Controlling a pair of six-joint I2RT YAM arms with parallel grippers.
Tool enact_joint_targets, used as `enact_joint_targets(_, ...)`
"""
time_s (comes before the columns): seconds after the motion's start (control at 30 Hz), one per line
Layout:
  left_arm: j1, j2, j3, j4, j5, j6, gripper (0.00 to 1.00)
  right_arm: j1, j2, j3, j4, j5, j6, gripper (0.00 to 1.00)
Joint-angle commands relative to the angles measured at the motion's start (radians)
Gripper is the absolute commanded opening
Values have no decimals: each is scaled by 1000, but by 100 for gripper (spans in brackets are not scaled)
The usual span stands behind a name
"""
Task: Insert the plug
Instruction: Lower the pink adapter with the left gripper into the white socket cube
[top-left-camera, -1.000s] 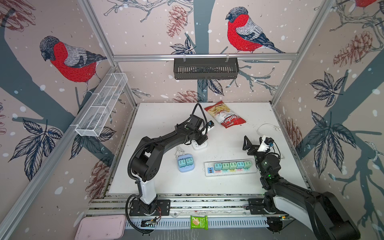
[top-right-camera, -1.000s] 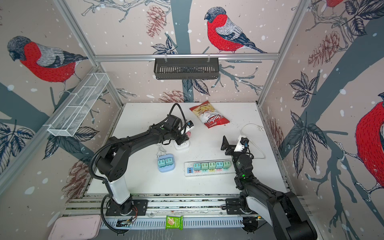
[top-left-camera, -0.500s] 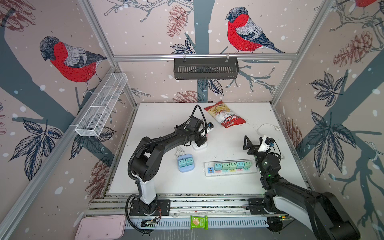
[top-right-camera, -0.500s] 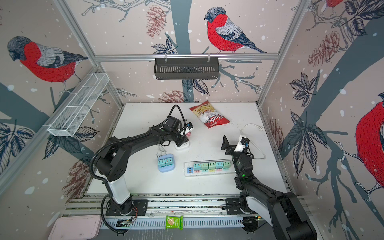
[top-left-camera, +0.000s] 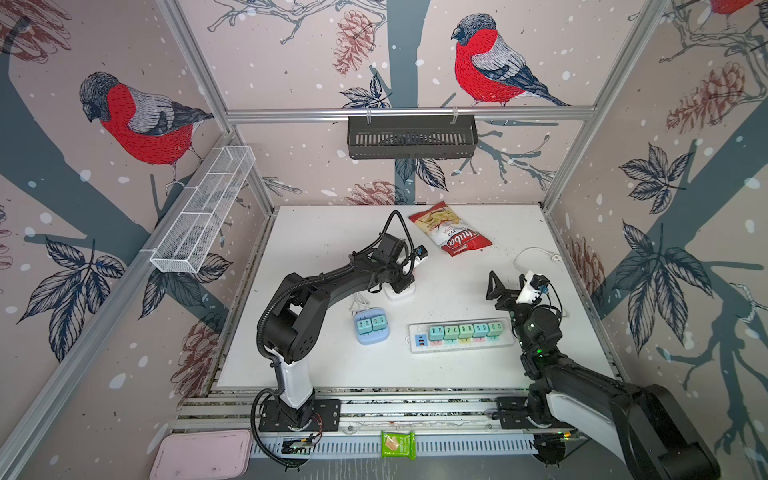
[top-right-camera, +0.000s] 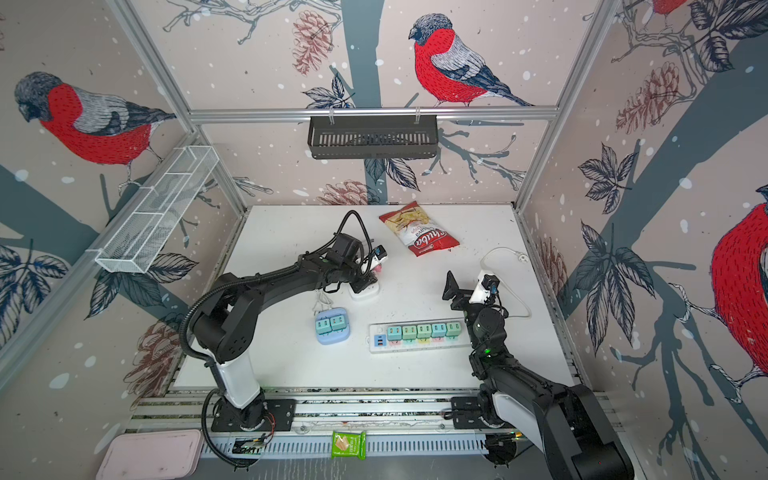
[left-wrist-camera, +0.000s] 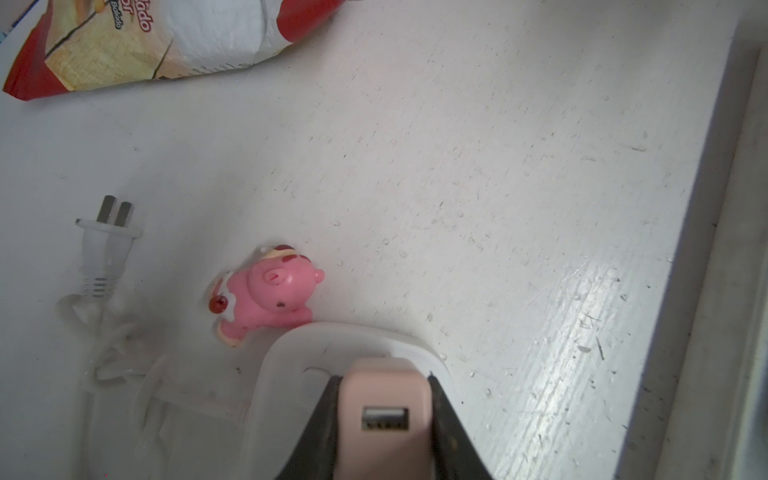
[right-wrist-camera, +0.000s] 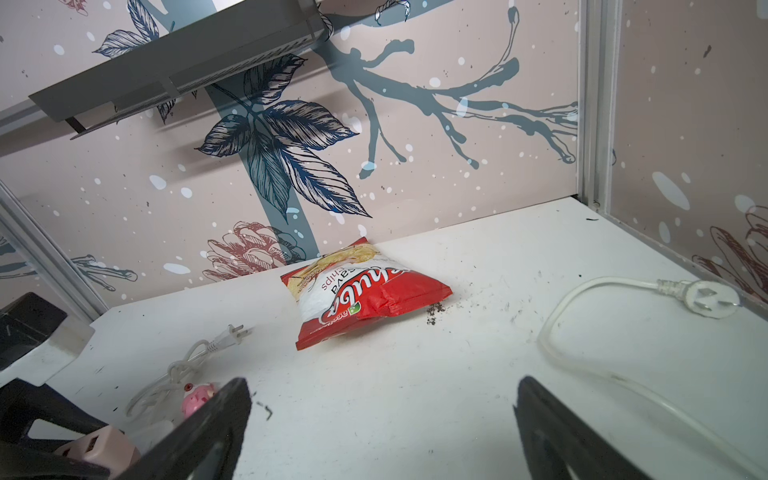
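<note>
A pale pink plug (left-wrist-camera: 384, 419) with a USB port on its face sits between the black fingers of my left gripper (left-wrist-camera: 384, 378), which is shut on it. The plug stands directly over a white socket block (left-wrist-camera: 291, 361); how deep it sits in the block is hidden. In both top views the left gripper (top-left-camera: 401, 282) (top-right-camera: 361, 282) is down on that block (top-left-camera: 401, 293) near the table's middle. The right gripper (top-left-camera: 509, 291) (right-wrist-camera: 382, 386) is raised at the right, open and holding nothing. The pink plug (right-wrist-camera: 99, 451) also shows in the right wrist view.
A white power strip (top-left-camera: 461, 336) holds several mint plugs, and a blue socket block (top-left-camera: 371, 326) holds two. Beside the white block lie a pink bear toy (left-wrist-camera: 270, 291) and a two-prong plug on a tangled white cord (left-wrist-camera: 106, 245). A red chips bag (top-left-camera: 451, 235) and a white cable (top-left-camera: 536, 251) lie farther back.
</note>
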Motion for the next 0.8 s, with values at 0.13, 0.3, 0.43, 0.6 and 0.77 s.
enact_joint_targets(0.13,28,4,-68,-2,97,2,0,-14,1,8,6,-10,22,100)
enact_joint_targets(0.3,64,-23,-105,43,136,-16,0,-27,0,6,6,-21,34,100)
enact_joint_targets(0.43,64,-29,-116,64,151,-20,0,-29,-2,2,10,-27,34,100)
enact_joint_targets(0.6,63,-31,-120,64,168,-18,0,-31,-6,-1,10,-30,34,100)
enact_joint_targets(0.77,63,-35,-143,114,189,-68,0,-32,-6,1,9,-32,35,100)
